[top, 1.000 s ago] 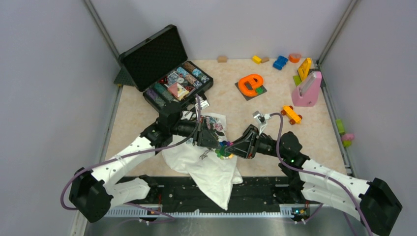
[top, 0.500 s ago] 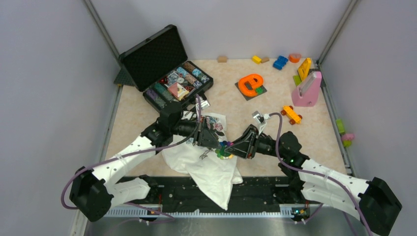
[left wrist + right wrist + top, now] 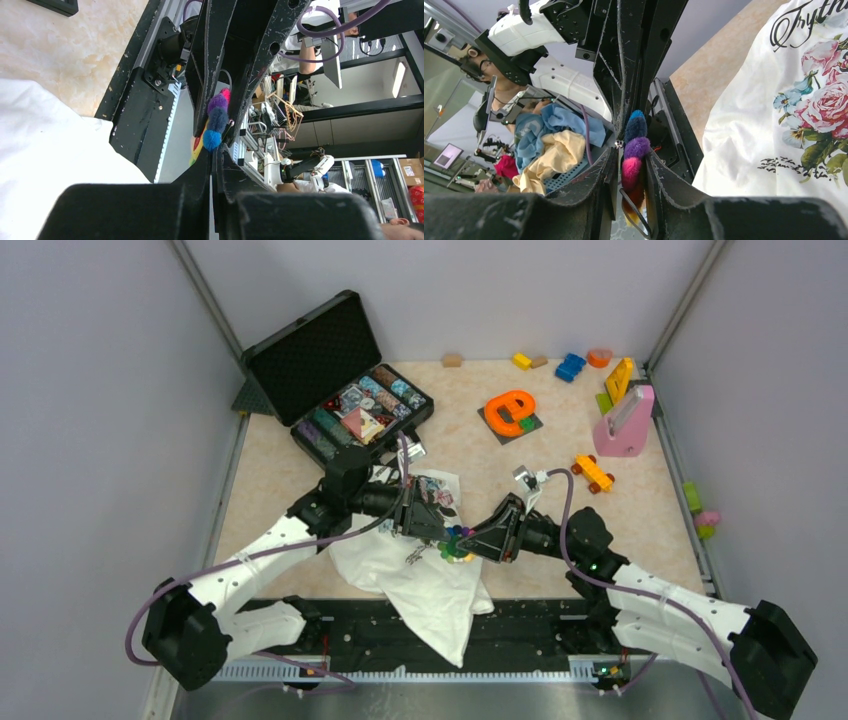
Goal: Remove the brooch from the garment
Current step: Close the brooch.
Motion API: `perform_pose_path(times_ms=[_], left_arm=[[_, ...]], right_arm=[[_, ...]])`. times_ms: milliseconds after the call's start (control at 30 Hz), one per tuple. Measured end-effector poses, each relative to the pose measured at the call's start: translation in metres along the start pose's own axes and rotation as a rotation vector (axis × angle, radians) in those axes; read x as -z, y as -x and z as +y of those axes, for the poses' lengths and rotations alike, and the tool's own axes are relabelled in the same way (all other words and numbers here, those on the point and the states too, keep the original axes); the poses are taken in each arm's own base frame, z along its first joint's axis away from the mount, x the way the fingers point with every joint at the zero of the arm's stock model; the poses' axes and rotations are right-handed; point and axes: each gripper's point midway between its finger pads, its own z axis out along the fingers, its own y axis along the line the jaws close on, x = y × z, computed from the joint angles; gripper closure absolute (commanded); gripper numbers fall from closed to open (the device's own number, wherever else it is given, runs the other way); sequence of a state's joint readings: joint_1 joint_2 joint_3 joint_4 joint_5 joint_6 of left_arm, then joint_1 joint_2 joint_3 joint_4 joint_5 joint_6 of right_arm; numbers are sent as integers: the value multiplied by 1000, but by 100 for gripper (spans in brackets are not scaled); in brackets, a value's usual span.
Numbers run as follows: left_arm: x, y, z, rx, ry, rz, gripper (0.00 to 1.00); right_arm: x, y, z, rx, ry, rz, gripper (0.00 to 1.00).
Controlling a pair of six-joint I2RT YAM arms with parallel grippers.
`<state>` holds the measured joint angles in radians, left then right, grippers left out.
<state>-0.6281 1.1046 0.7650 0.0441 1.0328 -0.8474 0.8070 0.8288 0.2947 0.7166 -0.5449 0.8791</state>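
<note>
The brooch (image 3: 458, 540), a small flower of fuzzy blue, purple, pink and orange balls, hangs in the air between both grippers, above the garment (image 3: 430, 590). My left gripper (image 3: 447, 533) comes in from the left and is shut, its tips pinching the brooch's blue end (image 3: 212, 140). My right gripper (image 3: 629, 165) straddles the brooch (image 3: 635, 150). One of its fingers touches the brooch and a narrow gap shows at the other. The white rose-print garment (image 3: 764, 130) lies on the table below, apart from the brooch.
An open black case (image 3: 340, 380) with small items stands at the back left. An orange letter toy (image 3: 510, 410), a pink stand (image 3: 625, 425), an orange toy car (image 3: 592, 473) and loose blocks (image 3: 570, 365) lie at the back right. The garment hangs over the near edge.
The right gripper's jaws have eased slightly apart around the brooch. Both arms and the brooch stay where they were.
</note>
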Motion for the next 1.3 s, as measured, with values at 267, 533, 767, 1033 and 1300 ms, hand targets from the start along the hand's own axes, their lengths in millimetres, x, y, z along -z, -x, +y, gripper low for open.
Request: perform_pose_path(times_ms=[267, 533, 767, 1033, 1300], left_arm=[[2, 3, 2, 5, 6, -12, 100], [2, 4, 2, 10, 7, -15, 100], [2, 4, 2, 13, 8, -15, 100], [3, 5, 3, 17, 13, -22, 100], [5, 8, 5, 22, 18, -30, 100]], right_arm=[[0, 2, -2, 0, -8, -9, 74], [0, 2, -3, -6, -13, -11, 78], [0, 2, -3, -8, -15, -12, 78], [1, 3, -4, -8, -20, -21, 75], [2, 2, -5, -9, -24, -22, 71]])
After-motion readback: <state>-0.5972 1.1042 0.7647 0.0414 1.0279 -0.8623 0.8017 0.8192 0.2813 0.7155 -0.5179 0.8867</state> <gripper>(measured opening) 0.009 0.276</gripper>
